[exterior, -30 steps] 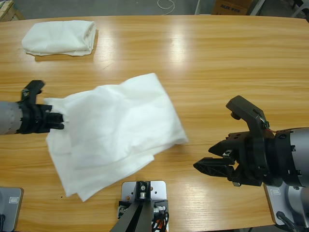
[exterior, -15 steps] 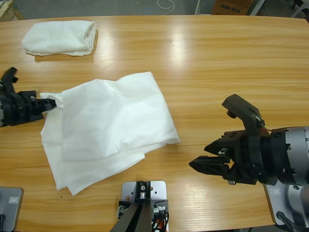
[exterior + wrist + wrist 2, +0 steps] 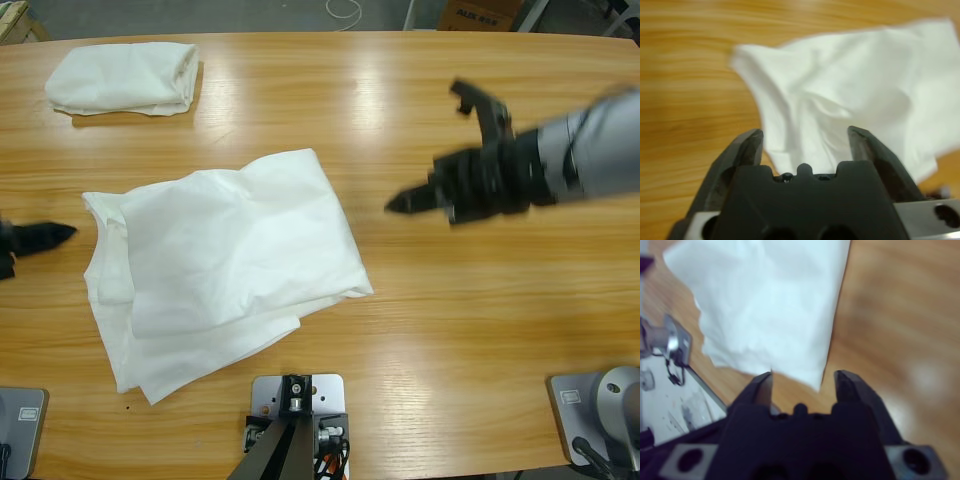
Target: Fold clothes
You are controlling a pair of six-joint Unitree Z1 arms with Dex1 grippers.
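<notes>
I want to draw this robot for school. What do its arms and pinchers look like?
Draw silver-grey round tube arms, like the right arm. Each ends in a black gripper with two pointy black jaws rising from a chunky black body: the right gripper and the left gripper. Up close, the left gripper's body sits on a silver plate with round holes.

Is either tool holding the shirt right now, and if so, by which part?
Nothing is held. The left tool sits open, off the spread T-shirt; the right tool hangs open above the bare table.
</notes>
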